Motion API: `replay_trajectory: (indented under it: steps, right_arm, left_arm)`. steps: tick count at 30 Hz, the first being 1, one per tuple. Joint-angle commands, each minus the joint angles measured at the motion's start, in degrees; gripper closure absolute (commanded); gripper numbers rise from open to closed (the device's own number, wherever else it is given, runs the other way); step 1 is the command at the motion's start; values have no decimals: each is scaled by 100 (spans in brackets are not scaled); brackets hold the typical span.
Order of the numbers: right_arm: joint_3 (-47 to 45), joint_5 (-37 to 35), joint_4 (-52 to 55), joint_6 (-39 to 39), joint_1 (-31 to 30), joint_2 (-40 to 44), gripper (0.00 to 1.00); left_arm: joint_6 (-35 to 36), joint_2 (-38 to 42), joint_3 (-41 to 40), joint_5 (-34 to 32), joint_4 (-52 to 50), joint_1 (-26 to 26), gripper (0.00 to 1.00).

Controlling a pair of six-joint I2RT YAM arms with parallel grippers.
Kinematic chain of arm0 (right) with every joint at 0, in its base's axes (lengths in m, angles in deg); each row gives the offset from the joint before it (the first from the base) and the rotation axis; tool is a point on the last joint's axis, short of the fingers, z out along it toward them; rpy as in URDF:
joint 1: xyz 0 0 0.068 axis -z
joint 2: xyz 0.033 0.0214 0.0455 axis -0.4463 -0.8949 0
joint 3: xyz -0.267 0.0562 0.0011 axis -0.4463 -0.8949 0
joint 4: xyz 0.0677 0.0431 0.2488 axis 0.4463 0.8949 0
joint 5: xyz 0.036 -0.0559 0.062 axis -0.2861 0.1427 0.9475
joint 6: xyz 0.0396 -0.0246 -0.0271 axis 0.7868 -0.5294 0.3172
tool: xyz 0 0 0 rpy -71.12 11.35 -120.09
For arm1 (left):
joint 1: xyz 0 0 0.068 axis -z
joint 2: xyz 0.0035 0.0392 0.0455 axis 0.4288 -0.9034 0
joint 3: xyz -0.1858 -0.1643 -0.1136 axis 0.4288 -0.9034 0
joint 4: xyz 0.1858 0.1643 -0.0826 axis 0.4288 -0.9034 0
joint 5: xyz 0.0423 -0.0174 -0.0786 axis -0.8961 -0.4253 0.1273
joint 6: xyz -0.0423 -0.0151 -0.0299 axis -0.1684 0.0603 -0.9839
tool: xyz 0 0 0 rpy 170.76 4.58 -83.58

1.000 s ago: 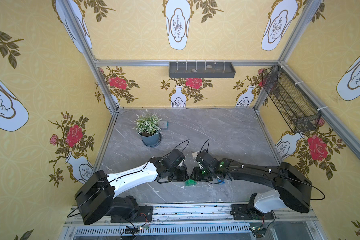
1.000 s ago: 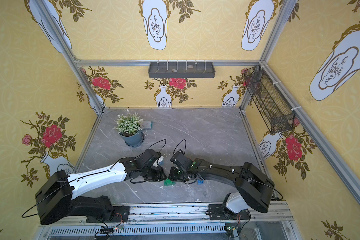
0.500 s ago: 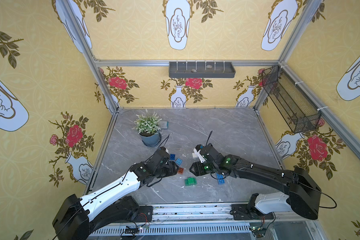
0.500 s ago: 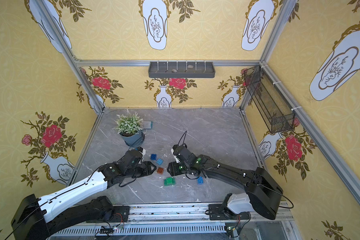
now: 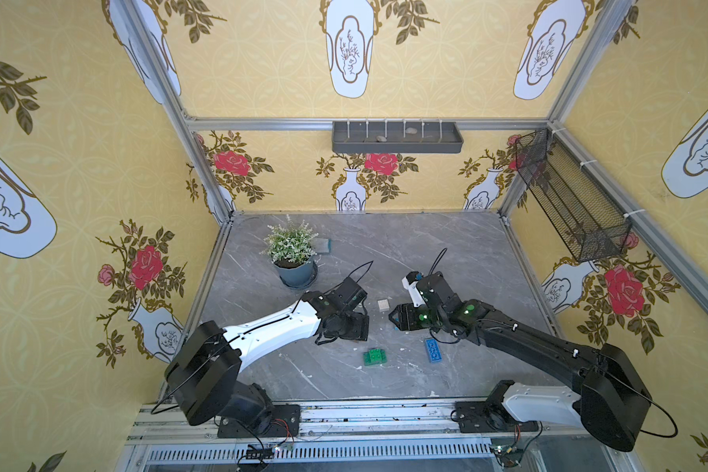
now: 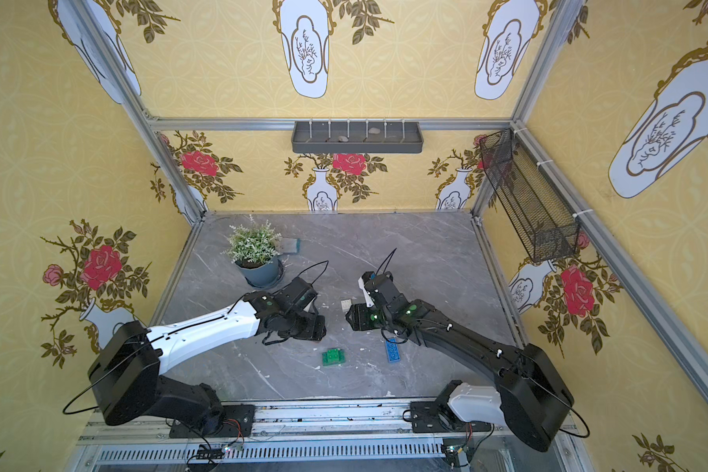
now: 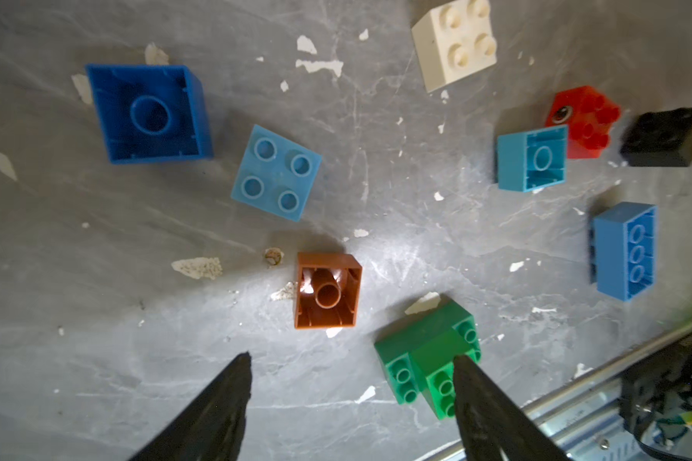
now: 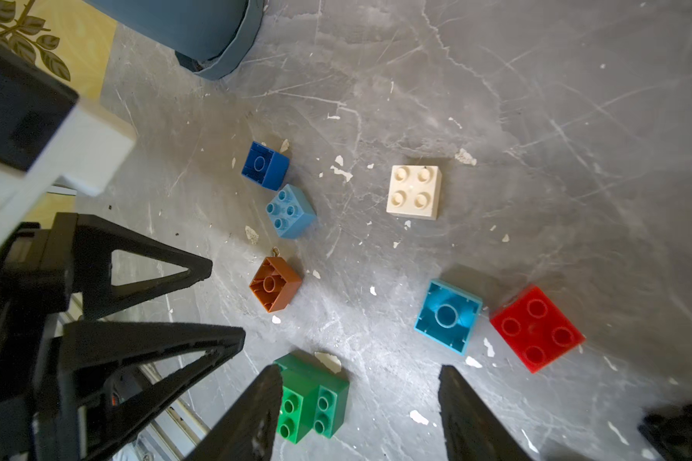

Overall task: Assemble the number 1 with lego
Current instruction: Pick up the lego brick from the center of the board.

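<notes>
The lego lies scattered on the grey table. A green stacked piece (image 5: 375, 356) (image 6: 334, 356) sits near the front, with a long blue brick (image 5: 433, 350) to its right and a white square (image 5: 383, 305) farther back. My left gripper (image 7: 351, 360) hangs open over bare table, between an orange-brown square (image 7: 327, 290) and the green piece (image 7: 428, 351). Dark blue (image 7: 150, 113), light blue (image 7: 276, 172), teal (image 7: 532, 161), red (image 7: 586, 119) and black (image 7: 666, 137) squares lie beyond. My right gripper (image 8: 360, 371) is open and empty, the green piece (image 8: 316, 397) beside one finger.
A potted plant (image 5: 291, 253) stands at the back left, a small flat block (image 5: 323, 245) behind it. A wire basket (image 5: 569, 200) hangs on the right wall and a grey shelf (image 5: 397, 137) on the back wall. A metal rail (image 5: 344, 412) runs along the front edge.
Both grippers have opened wider. The left arm swung back to the left, then came forward again over the small bricks. The green piece has not moved.
</notes>
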Motion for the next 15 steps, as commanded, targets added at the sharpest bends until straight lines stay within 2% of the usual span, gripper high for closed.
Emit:
replay_trajectory:
  steps: [1, 5, 15]
  right_arm:
    - [-48, -67, -196, 253, 26, 56, 36]
    - [-67, -103, -153, 301, 52, 70, 36]
    - [-111, -18, -304, 318, 163, 60, 36]
  left_arm:
    - [436, -356, 244, -228, -511, 36, 23]
    - [509, -690, 389, -157, -467, 37, 33]
    - [607, -1264, 657, -180, -476, 39, 43]
